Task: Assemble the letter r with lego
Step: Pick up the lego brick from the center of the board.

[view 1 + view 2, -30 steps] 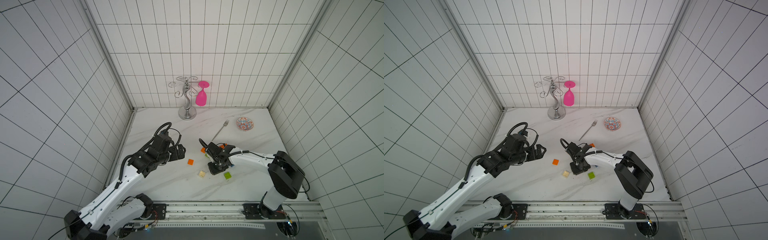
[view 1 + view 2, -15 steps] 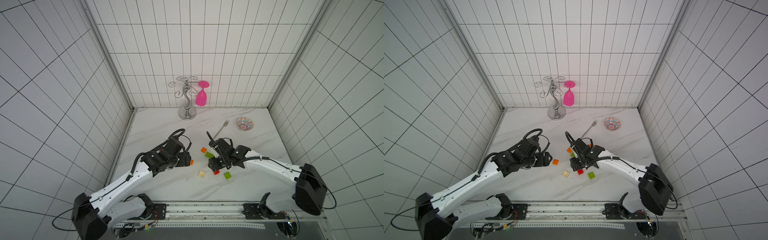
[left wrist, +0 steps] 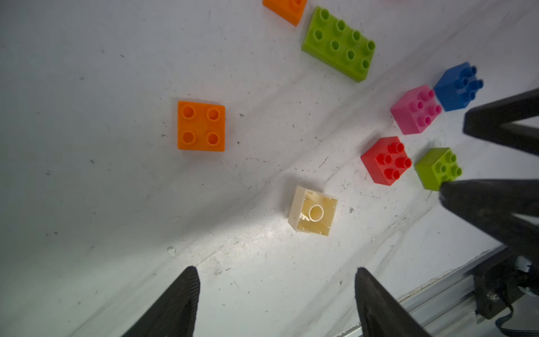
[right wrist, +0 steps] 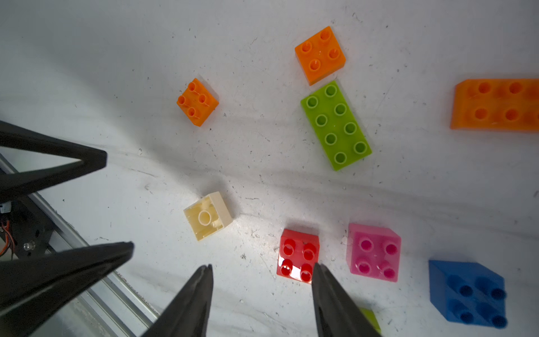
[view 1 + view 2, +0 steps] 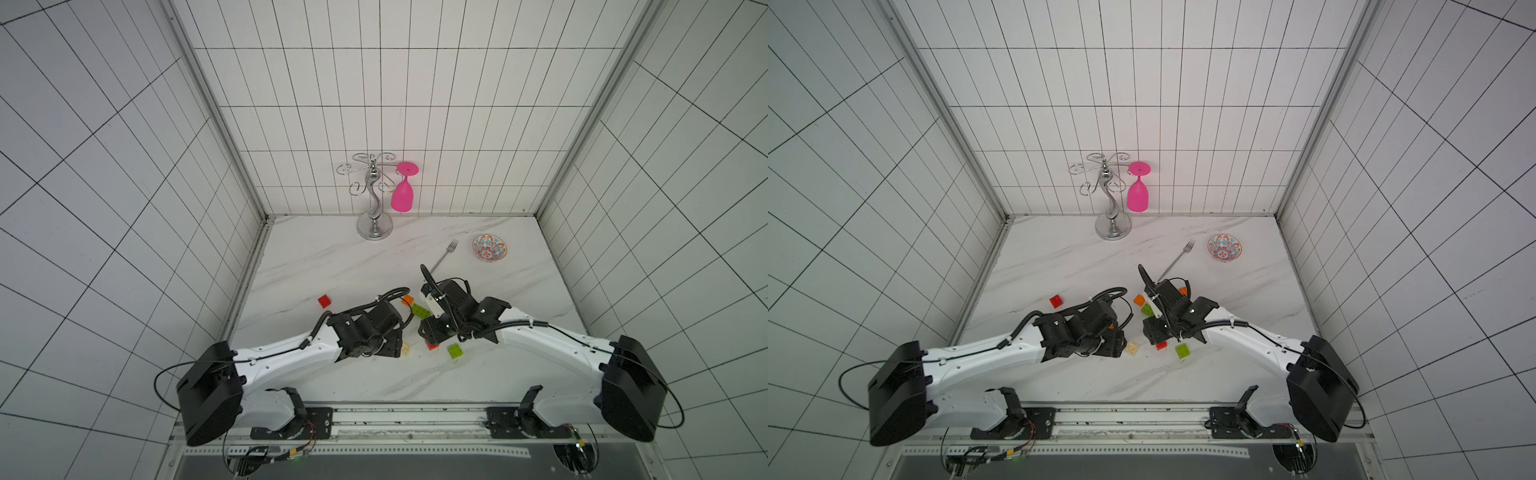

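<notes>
The left gripper (image 3: 277, 271) stands wide open and empty, with the upturned cream square plastic brick (image 3: 313, 211) just ahead of its tips and touching neither. The right gripper (image 4: 261, 266) is partly open and grips nothing. The red square studded plastic brick (image 4: 297, 253) sits at one fingertip, and the pink square plastic brick (image 4: 374, 252) lies just outside that finger.

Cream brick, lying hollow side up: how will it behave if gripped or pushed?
The cream brick looks like hollow hard plastic, so probably stiff and light. Squat and flat-sided, it should slide rather than roll or tip. Smooth walls might slip.
</notes>
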Controlling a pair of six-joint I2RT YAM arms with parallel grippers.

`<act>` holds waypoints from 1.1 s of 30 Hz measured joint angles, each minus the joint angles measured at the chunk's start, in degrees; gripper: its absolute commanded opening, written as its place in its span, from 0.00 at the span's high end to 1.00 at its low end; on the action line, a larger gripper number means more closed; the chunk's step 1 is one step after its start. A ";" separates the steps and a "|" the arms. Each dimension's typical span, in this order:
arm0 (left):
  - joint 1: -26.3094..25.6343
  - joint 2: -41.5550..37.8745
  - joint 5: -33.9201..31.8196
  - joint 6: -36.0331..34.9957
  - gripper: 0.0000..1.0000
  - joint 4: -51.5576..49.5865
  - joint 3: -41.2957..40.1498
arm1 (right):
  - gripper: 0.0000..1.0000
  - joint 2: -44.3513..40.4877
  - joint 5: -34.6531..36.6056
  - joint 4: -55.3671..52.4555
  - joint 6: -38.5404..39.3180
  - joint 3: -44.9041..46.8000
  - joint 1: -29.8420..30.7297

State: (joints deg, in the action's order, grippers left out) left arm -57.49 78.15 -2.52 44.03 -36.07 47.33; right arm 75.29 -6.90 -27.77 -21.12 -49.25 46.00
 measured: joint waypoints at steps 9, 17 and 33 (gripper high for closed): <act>-3.54 13.84 -4.98 -0.07 0.27 -1.14 8.70 | 0.45 -13.16 -0.74 -0.48 -3.32 6.10 -9.99; -3.72 20.94 -5.44 -1.73 0.46 -2.05 13.40 | 0.45 -16.06 -1.53 -1.86 -3.74 8.48 -11.17; -4.00 24.15 -5.38 -3.50 0.56 -5.53 16.52 | 0.46 -17.20 -2.71 -2.10 -4.00 9.29 -11.91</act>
State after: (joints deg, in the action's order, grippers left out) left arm -61.49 102.30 -7.90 40.53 -41.60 63.86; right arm 58.08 -9.61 -29.87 -25.12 -39.97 34.09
